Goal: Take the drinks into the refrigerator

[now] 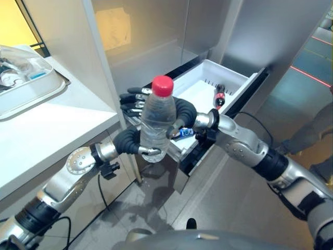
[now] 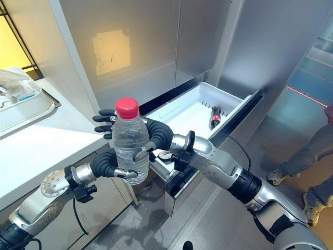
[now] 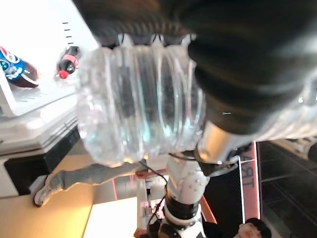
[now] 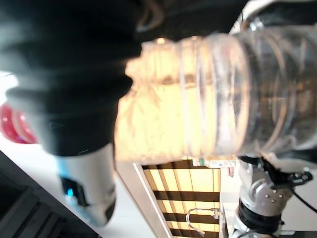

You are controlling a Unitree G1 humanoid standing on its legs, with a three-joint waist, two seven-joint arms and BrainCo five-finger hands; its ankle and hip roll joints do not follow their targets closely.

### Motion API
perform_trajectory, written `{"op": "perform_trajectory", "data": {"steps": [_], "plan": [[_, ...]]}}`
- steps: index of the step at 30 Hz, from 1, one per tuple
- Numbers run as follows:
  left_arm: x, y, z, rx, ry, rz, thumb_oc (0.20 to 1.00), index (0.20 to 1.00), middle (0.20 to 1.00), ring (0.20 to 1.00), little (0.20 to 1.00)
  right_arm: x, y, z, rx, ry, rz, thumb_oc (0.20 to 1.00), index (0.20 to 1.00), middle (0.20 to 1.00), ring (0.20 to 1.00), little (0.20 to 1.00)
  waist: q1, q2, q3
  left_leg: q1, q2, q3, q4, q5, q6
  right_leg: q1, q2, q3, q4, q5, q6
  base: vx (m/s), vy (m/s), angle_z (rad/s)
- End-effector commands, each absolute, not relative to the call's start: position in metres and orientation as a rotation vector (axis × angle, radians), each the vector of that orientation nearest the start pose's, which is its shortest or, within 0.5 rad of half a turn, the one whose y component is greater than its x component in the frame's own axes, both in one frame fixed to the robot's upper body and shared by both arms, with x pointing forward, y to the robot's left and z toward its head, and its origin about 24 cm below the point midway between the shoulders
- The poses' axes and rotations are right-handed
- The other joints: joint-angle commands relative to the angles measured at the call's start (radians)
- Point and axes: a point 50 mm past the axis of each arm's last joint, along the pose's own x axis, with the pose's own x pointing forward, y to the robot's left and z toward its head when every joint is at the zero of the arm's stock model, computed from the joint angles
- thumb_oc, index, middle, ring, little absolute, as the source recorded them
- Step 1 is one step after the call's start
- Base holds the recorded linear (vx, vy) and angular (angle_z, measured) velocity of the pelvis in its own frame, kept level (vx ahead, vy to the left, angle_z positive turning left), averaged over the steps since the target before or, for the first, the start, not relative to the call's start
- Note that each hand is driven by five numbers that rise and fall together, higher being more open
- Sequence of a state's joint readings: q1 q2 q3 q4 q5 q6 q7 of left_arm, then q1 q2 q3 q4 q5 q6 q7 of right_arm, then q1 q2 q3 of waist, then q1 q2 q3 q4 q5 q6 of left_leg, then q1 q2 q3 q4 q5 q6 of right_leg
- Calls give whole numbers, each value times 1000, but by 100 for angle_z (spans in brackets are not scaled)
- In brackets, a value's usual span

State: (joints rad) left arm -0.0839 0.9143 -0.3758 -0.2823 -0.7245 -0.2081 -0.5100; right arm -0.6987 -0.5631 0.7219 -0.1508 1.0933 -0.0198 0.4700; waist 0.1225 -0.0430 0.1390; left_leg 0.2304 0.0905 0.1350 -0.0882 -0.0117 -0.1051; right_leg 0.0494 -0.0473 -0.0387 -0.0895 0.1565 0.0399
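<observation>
Bottle (image 2: 128, 141) first — it's a clear water bottle with a red cap, upright, up in the air in front of us and held by our left hand only. Our left hand (image 2: 110, 165) comes in low and wraps the lower body; in the left wrist view the ribbed plastic fills the space right past the thumb, so that one is curled round it. Our right hand (image 2: 156, 136) hooks in from the other side around the middle, thumb across the front of the bottle, and some dark-tipped fingers (image 2: 104, 121) stick out straight behind the bottle on the far side. So only the left hand is closed on the bottle and the right is open around it, left low, right higher.

Why both hands there? Our guess is it's a hand-over — the open white drawer (image 2: 237, 103) of the refrigerator sits off to the right, nearer the right arm, so passing it across makes sense. Could also just be steadying it, we can't say which.

The drawer is pulled out and already has a small dark bottle with a red cap (image 2: 215, 115) lying in it. The bottle we're holding is well short of the drawer, over the floor beside the white bench (image 2: 36, 143), which carries a clear tray (image 2: 26, 110) at its far left.
</observation>
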Motion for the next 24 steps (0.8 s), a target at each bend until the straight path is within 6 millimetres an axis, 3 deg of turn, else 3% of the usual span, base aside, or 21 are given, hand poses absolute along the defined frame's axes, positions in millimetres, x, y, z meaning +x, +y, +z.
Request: {"op": "perform_trajectory", "data": {"steps": [1, 15, 16, 24], "plan": [[234, 158, 165, 140, -384, -996, 200, 200, 200, 200, 200, 233, -14, 221, 303, -371, 1617, 1000, 1000, 1000, 1000, 1000, -5, 2, 3, -22, -50, -36, 1, -51, 74, 38, -33, -79, 141, -140, 52, 0, 0, 0], [237, 162, 169, 172, -413, -954, 200, 200, 200, 200, 200, 230, -13, 216, 330, -347, 1633, 1000, 1000, 1000, 1000, 1000, -5, 8, 7, -25, -51, -37, 1, -50, 75, 37, -36, -84, 143, -140, 55, 0, 0, 0], [237, 162, 169, 173, -414, -953, 200, 200, 200, 200, 200, 230, -13, 216, 329, -344, 1634, 200, 200, 200, 200, 200, -5, 9, 7, -25, -51, -37, 1, -50, 75, 36, -36, -84, 144, -140, 55, 0, 0, 0], [236, 163, 170, 181, -420, -950, 200, 200, 200, 200, 200, 230, -14, 212, 309, -323, 1633, 200, 200, 200, 200, 200, -6, 13, 9, -23, -51, -40, 1, -51, 75, 35, -37, -85, 147, -143, 55, 0, 0, 0]]}}
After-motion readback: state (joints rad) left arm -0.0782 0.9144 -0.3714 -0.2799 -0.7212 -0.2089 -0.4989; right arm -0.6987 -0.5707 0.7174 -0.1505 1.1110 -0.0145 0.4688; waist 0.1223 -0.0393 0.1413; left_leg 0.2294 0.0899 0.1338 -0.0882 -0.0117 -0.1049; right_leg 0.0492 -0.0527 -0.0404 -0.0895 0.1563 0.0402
